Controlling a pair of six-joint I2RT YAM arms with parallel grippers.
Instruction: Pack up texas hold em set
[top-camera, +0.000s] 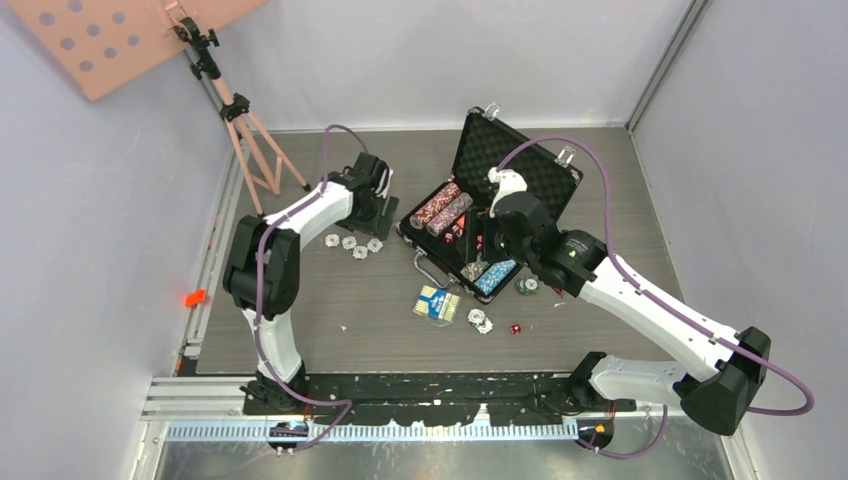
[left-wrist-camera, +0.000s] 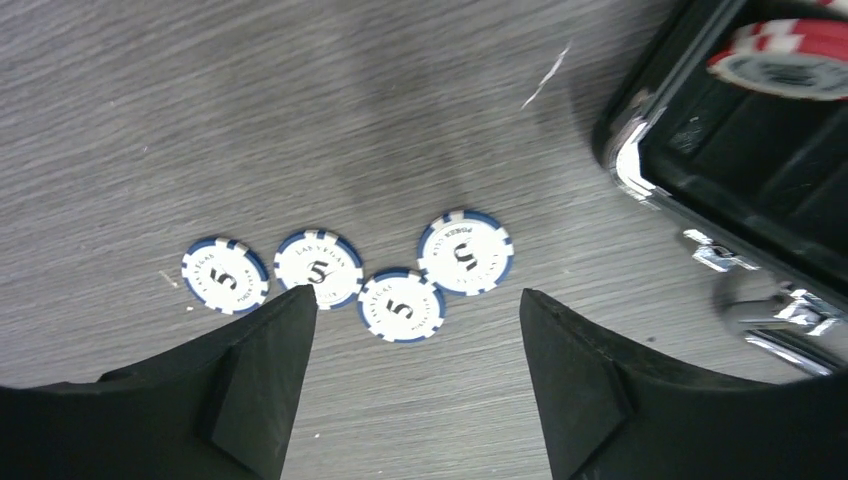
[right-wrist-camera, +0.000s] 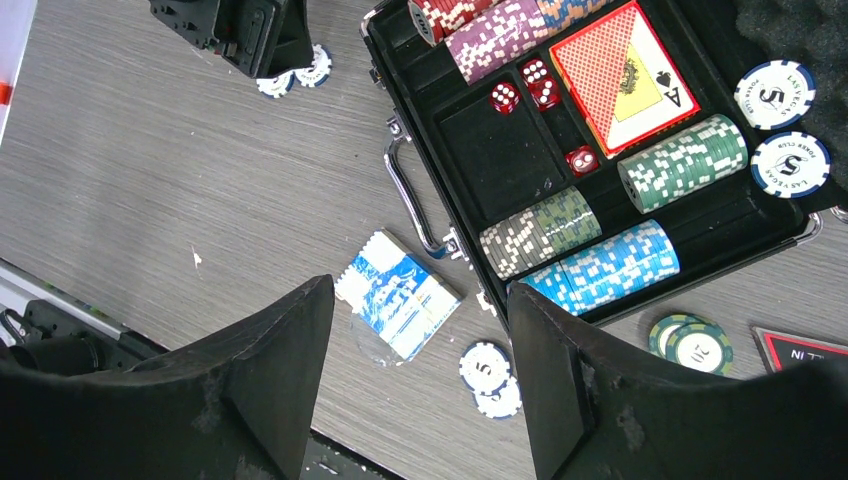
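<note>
Your left end effector (left-wrist-camera: 415, 297): apart over four blue-white chips (left-wrist-camera: 465, 252) | right end effector (right-wrist-camera: 420, 288): apart, empty, above open briefcase (right-wrist-camera: 500, 155)

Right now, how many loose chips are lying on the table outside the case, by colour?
Blue-and-white chips: 6 (4 in a row, 2 beside the blue card deck)
Green chips: 2
Total: 8
</note>
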